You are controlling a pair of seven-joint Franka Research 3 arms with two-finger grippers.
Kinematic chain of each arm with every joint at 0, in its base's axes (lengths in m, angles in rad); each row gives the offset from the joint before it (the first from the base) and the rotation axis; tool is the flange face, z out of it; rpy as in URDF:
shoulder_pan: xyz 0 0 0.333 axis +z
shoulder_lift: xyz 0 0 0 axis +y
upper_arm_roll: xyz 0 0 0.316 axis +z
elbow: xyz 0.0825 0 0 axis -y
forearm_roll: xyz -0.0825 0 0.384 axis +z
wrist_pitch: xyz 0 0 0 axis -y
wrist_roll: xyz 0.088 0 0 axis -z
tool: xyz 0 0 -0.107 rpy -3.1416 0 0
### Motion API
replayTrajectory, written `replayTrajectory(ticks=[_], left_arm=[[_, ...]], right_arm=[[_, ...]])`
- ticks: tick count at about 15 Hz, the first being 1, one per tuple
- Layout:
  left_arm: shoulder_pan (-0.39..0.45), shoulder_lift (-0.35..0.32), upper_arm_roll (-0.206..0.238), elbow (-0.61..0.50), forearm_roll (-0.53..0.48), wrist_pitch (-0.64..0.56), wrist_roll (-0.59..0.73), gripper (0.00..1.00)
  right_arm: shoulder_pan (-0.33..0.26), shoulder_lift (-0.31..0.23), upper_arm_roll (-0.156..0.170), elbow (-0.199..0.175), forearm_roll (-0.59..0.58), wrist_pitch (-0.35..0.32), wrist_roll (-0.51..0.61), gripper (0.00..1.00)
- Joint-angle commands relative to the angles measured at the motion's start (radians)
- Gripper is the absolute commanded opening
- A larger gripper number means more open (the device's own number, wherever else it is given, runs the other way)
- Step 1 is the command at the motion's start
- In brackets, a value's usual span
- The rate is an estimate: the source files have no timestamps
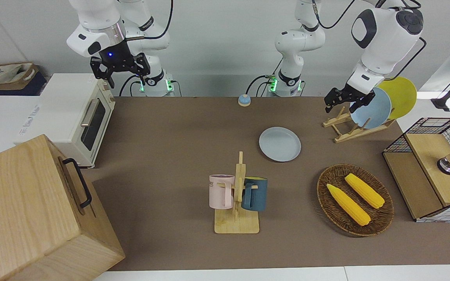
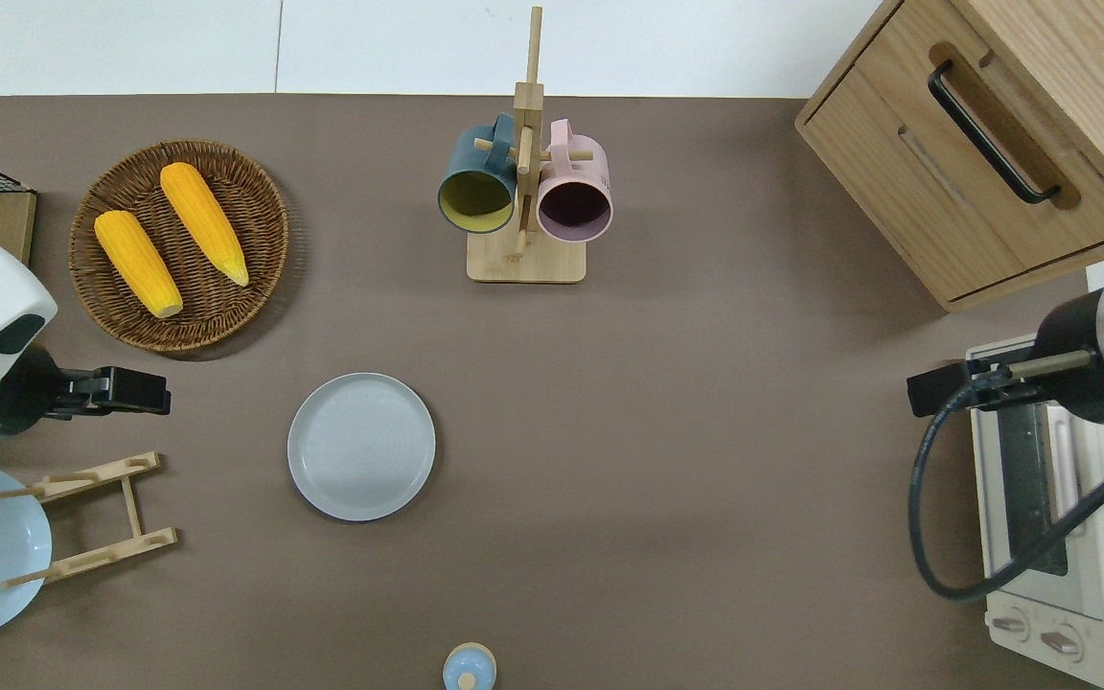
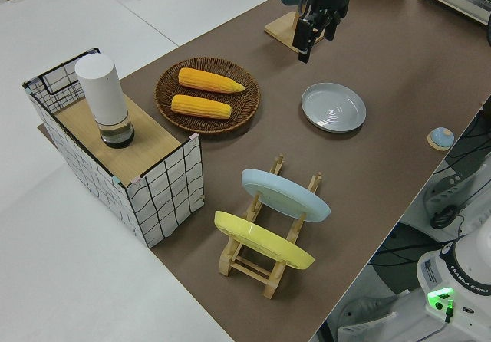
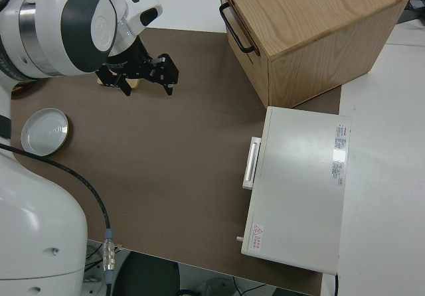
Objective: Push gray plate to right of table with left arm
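The gray plate (image 1: pixel 279 144) lies flat on the brown table (image 1: pixel 162 156), nearer to the robots than the mug rack. It also shows in the overhead view (image 2: pixel 361 447), the left side view (image 3: pixel 333 106) and the right side view (image 4: pixel 44 131). My left gripper (image 1: pixel 344 102) hangs in the air, empty. In the overhead view the left gripper (image 2: pixel 135 391) is over bare table (image 2: pixel 705 431) between the wicker basket and the plate rack. It stands well apart from the plate, toward the left arm's end. My right gripper (image 1: pixel 119 70) is parked, open and empty.
A wicker basket (image 2: pixel 178 244) with two corn cobs, a wooden rack (image 1: pixel 352 127) with a sky-blue plate (image 1: pixel 371 109) and a yellow plate (image 1: pixel 399 95), a mug rack (image 2: pixel 525 192), a small bell (image 1: pixel 244 100), a toaster oven (image 1: pixel 78 117), a wooden cabinet (image 1: pixel 33 210) and a wire crate (image 1: pixel 432 168) stand on the table.
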Motion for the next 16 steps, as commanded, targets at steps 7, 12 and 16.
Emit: replayTrajectory(ticks=[7, 12, 16], left_arm=[[0.007, -0.015, -0.002, -0.074, -0.023, 0.049, -0.023, 1.00], [0.009, -0.018, 0.000, -0.169, -0.023, 0.164, -0.025, 1.00], [-0.002, -0.024, -0.002, -0.232, -0.023, 0.221, -0.043, 1.00]], right_arm=[[-0.020, -0.003, 0.013, 0.008, 0.010, -0.014, 0.002, 0.983], [-0.020, -0.003, 0.015, 0.008, 0.010, -0.014, 0.001, 0.983], [-0.020, -0.003, 0.013, 0.008, 0.010, -0.014, 0.002, 0.983]])
